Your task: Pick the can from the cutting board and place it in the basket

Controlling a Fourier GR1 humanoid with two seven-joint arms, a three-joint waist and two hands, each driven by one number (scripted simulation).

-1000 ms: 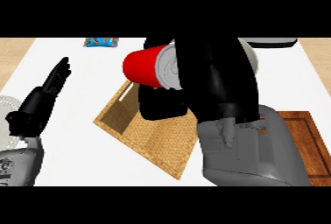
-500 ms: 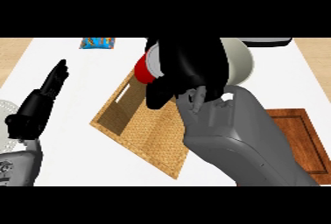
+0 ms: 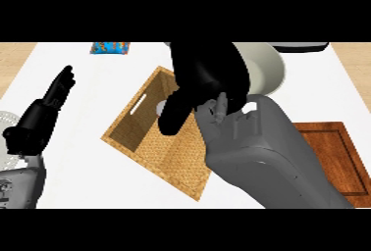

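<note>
My right hand (image 3: 208,78) hangs over the far part of the woven basket (image 3: 156,154), its fingers curled downward with the thumb pointing into the basket. It hides nearly all of the can (image 3: 161,106); only a small pale end shows at the hand's left edge, inside the basket's rim. The wooden cutting board (image 3: 339,157) lies to the right, partly behind my grey right forearm, with nothing showing on it. At the left my open left hand (image 3: 49,105) rests with straight fingers pointing up.
A white bowl (image 3: 267,68) stands right behind the basket, touching my right hand's outline. A blue packet (image 3: 111,47) lies at the far edge. A dark grey object (image 3: 301,47) sits at the far right. A pale round item (image 3: 7,121) shows at the left edge.
My right hand has swung left from above the board's side and down over the basket. The can's red side, seen earlier, is now hidden. The left hand has not moved.
</note>
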